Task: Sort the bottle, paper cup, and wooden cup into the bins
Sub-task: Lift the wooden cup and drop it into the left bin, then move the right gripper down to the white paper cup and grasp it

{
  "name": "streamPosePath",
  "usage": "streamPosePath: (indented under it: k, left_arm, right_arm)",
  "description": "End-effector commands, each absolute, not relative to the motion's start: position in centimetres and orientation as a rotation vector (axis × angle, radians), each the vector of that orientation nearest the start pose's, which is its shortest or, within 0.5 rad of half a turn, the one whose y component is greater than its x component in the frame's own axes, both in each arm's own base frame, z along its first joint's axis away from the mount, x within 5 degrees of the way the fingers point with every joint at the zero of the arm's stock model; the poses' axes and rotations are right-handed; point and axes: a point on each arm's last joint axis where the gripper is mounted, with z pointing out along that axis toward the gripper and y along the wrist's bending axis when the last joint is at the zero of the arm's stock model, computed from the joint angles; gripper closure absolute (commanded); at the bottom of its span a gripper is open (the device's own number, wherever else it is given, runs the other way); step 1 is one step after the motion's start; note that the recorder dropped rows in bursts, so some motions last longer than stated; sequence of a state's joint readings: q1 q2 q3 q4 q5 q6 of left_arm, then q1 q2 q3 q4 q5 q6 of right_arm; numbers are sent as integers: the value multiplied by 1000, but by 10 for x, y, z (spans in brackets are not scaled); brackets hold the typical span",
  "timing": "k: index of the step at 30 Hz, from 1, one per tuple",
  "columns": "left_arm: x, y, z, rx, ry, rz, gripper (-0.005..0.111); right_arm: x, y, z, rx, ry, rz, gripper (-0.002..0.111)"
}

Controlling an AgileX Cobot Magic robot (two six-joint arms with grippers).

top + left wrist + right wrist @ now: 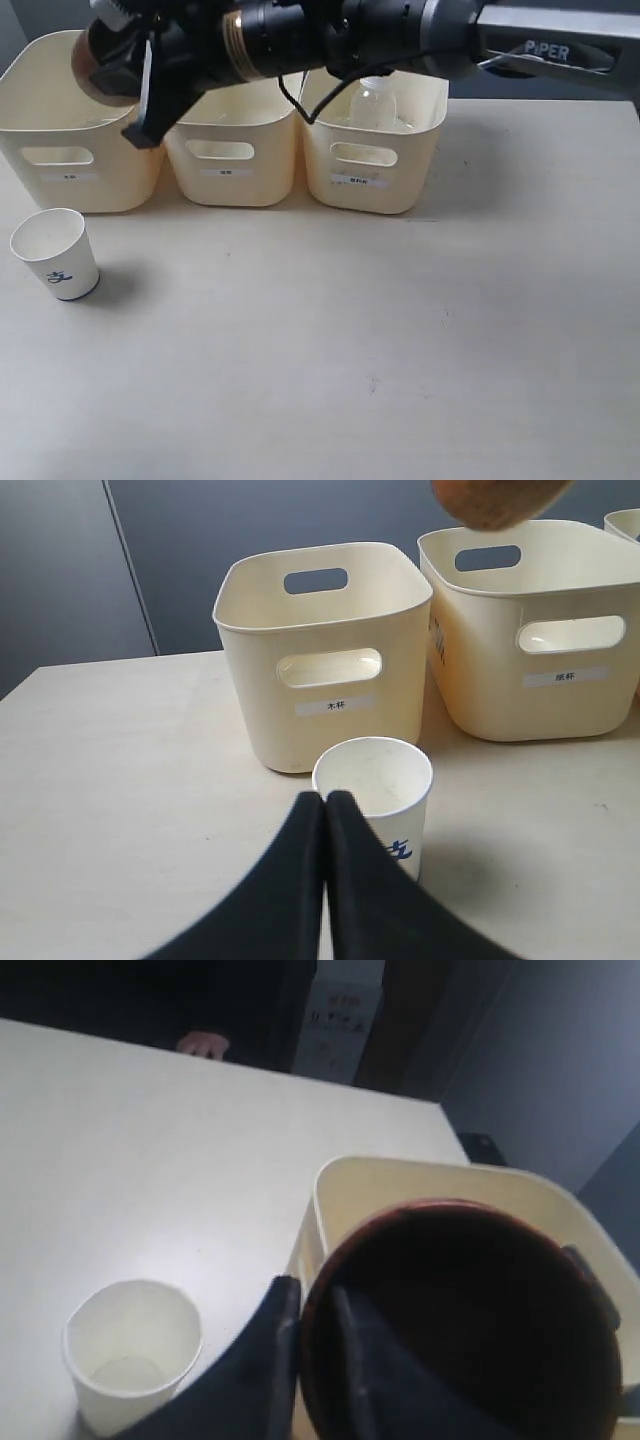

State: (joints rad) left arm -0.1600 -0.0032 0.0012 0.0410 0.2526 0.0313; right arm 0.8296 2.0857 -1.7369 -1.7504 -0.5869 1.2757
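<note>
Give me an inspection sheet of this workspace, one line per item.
Surface: pale table, bare in front.
Bins: three cream bins in a row at the back.
Bottle: the bottle is already in the right bin.
Paper cup: the paper cup stands upright on the table, in front of the left bin.
Wooden cup: the wooden cup is gripped by its rim, held over the left bin.
Grippers: right gripper shut on the wooden cup; left gripper shut, empty, away from the paper cup.
Cables: black cable looping off the right arm.
Clutter: nothing seen.
Surroundings: dark wall behind.
</note>
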Motion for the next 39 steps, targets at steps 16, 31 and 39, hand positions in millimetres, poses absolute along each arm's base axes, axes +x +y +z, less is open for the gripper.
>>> streamPosePath:
  k: [16,31,39]
  left_arm:
    - [55,-8,192,193,1712,-60,107]
    - [55,-8,192,193,1712,-60,107]
    - [55,-8,192,193,1712,-60,107]
  right_arm:
    - [370,451,243,-1243,1319,882,109]
    - [375,454,205,-1263,1387,909,108]
    - [376,454,205,-1255,1393,906,79]
